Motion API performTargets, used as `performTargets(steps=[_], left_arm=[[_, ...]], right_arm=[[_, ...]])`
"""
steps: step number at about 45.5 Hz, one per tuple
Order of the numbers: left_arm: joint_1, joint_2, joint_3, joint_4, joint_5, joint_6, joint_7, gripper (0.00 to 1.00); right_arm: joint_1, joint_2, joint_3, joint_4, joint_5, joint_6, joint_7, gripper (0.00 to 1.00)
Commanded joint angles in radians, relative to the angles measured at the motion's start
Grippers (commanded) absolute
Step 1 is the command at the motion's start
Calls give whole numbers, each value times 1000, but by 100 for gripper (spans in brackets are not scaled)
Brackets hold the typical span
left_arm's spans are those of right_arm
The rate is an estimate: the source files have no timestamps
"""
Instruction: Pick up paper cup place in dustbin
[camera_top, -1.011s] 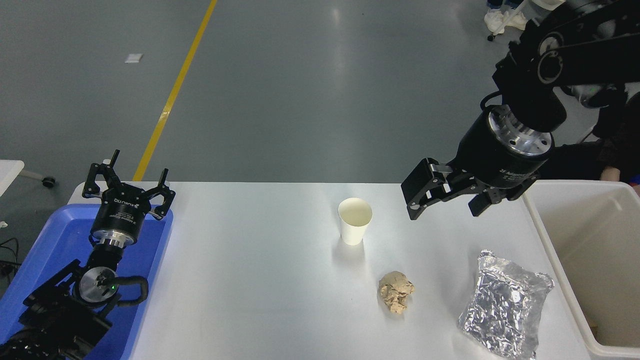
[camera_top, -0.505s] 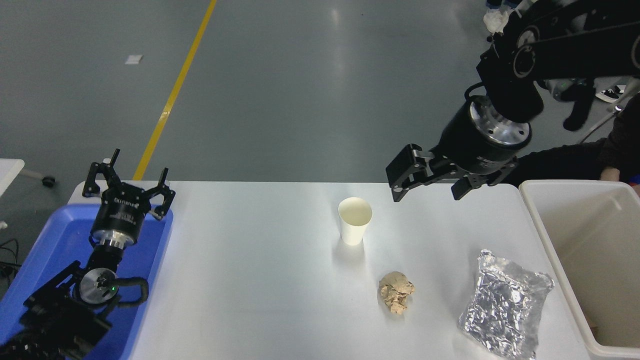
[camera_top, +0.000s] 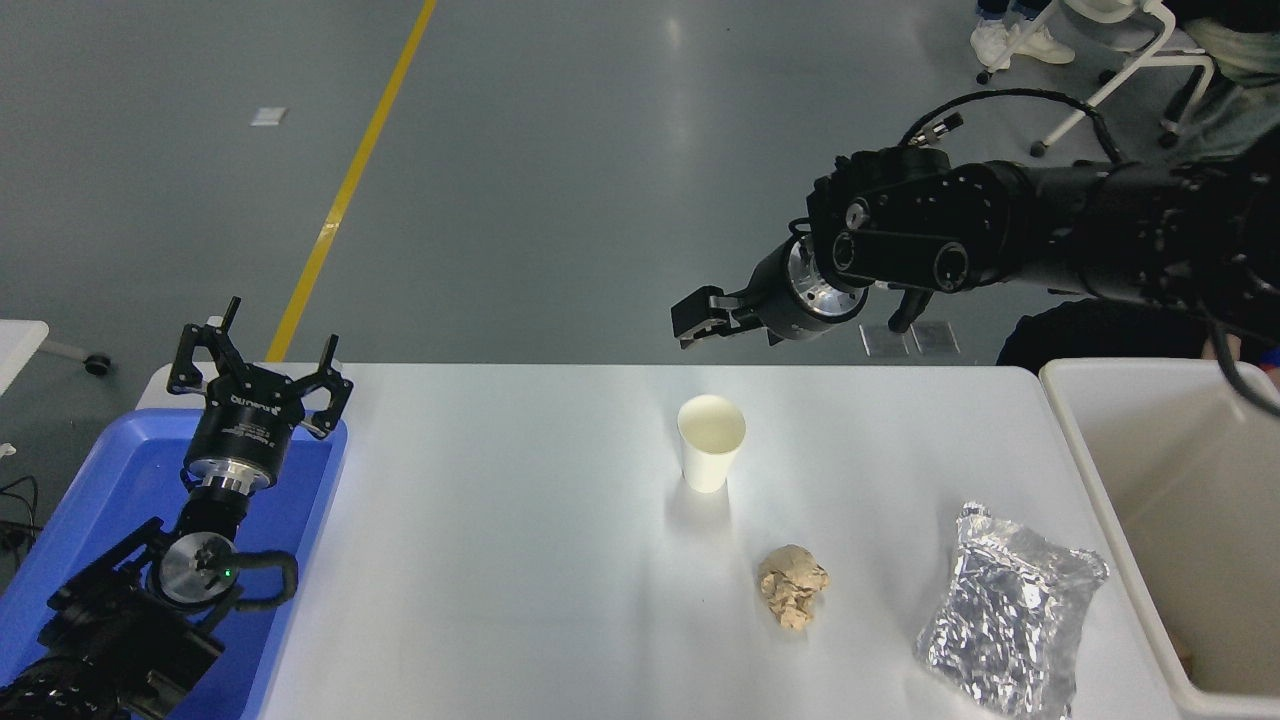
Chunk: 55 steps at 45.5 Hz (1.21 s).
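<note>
The paper cup (camera_top: 711, 455) stands upright near the table's far edge. The right gripper (camera_top: 700, 322) (jaws state I cannot tell) hovers just beyond it, higher up.

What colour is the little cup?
The paper cup is white outside, cream inside, seen in the head view.

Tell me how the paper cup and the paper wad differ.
The paper cup is white and smooth; the paper wad is tan and crumpled. The cup stands upright, its mouth open to the top; the wad lies as a shapeless lump. The cup sits farther from the camera, the wad nearer and slightly right. Both rest on the white table, untouched by either claw.
</note>
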Motion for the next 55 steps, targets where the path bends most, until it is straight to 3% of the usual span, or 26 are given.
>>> performTargets(steps=[1, 55], left_arm=[[0, 1, 0, -1, 1, -1, 1, 100], [0, 1, 0, -1, 1, -1, 1, 100]], right_arm=[[-194, 8, 37, -140, -94, -80, 0, 100], [-379, 8, 160, -202, -99, -112, -8, 100]])
